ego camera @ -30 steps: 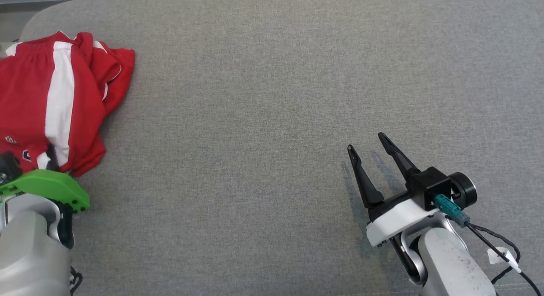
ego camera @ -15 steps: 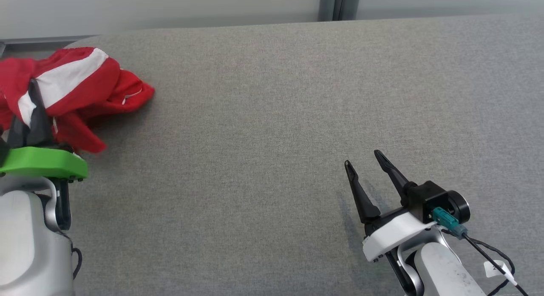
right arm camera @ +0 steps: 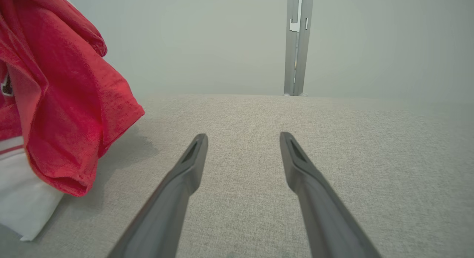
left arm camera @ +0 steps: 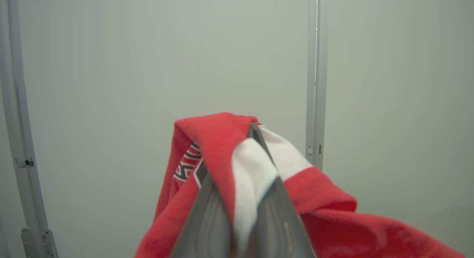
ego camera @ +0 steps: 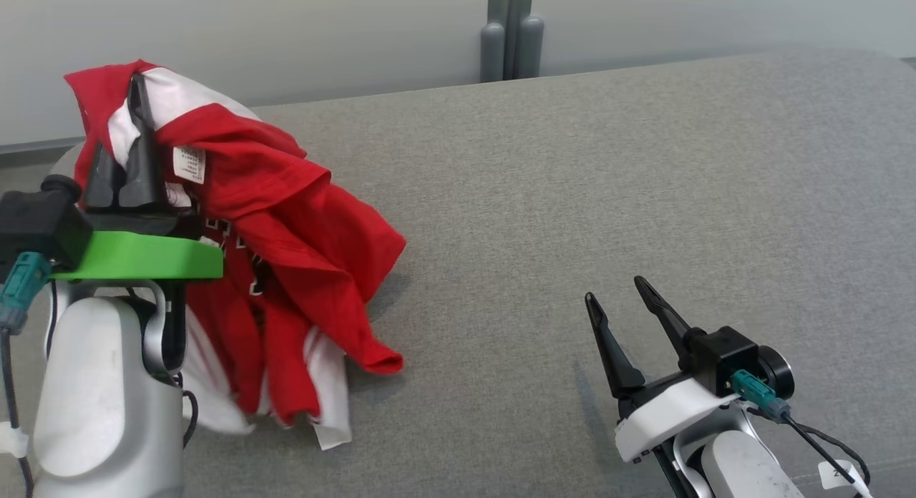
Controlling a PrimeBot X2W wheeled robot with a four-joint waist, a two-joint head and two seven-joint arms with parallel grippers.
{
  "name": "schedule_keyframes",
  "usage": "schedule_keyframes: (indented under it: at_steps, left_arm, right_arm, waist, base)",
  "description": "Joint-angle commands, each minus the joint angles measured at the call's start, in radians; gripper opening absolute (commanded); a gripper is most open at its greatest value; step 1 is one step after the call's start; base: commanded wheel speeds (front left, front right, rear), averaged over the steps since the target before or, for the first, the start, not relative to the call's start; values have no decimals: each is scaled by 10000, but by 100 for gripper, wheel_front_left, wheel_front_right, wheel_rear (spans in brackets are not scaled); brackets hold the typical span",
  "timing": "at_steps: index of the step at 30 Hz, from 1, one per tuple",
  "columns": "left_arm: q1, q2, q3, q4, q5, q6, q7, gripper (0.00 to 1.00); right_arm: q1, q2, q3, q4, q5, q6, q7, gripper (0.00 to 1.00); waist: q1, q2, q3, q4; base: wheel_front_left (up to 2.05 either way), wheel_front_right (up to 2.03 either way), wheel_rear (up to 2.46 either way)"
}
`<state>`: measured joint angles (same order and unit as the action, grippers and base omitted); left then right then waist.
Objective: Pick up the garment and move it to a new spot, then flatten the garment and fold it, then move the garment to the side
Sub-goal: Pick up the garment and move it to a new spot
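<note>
Now my left gripper (ego camera: 136, 90) pinches the garment (ego camera: 300, 219) up top, its length hanging down onto the cushion (ego camera: 572, 162); my right gripper (ego camera: 615, 290) waits spread, well apart.

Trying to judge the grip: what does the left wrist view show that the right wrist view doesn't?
Left wrist view: the left hand shut on a red-and-white fold of the garment, held up against the wall. Right wrist view: the right hand open over the grey cushion, the garment hanging down to it. Both: the red garment, the pale wall and a metal post.
</note>
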<state>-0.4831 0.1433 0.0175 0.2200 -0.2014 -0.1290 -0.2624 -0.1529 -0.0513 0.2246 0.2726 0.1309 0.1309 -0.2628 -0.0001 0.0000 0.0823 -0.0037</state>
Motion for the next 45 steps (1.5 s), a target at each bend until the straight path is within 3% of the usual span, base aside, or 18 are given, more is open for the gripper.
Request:
schedule_keyframes:
  at_steps: [1,13,19,24,25,29,30,32,45]
  left_arm:
    - [80,-57,-140,-103,-90,-23,-35,0]
    - [-454,-583,-2788,-787,-687,-28,-34,0]
    - [-533,-752,-3629,-209,-1064,-28,-21,0]
    - [-195,-504,-4101,988,-979,-16,-20,0]
    - [-158,-476,-4098,1183,-993,-14,-23,3]
    - [256,-311,-3999,2030,-960,-15,-18,45]
    - [256,-311,-3999,2030,-960,-15,-18,45]
    - [464,-229,-3868,2295,-908,-16,-18,100]
    - [2506,-577,-2026,2372,-400,56,-19,100]
  right_arm:
    - [114,-15,-49,-13,97,-3,-29,100]
    - [69,-7,-95,-29,109,-3,-30,100]
    - [19,-6,-107,-82,210,-3,-30,100]
    - [-76,-4,-218,-126,200,-1,-29,100]
    - [-90,-5,-253,-135,191,-1,-30,100]
    - [-93,-5,-339,-184,161,-1,-30,100]
    - [-93,-5,-339,-184,161,-1,-30,100]
    - [-118,-4,-392,-226,97,-1,-30,100]
    - [259,-5,-472,-116,24,-3,-30,100]
  waist:
    - [1,0,-201,-362]
    - [1,0,-212,-1386]
    - [1,0,78,-1882]
    - [1,0,373,-2146]
    - [1,0,410,-2164]
    - [1,0,516,-2173]
    - [1,0,516,-2173]
    - [1,0,533,-2117]
    - [1,0,-149,-1328]
  base:
    - [0,0,0]
    - [0,0,0]
    - [0,0,0]
    - [0,0,0]
    - [0,0,0]
    - [0,0,0]
    - [0,0,0]
    - [0,0,0]
    - [0,0,0]
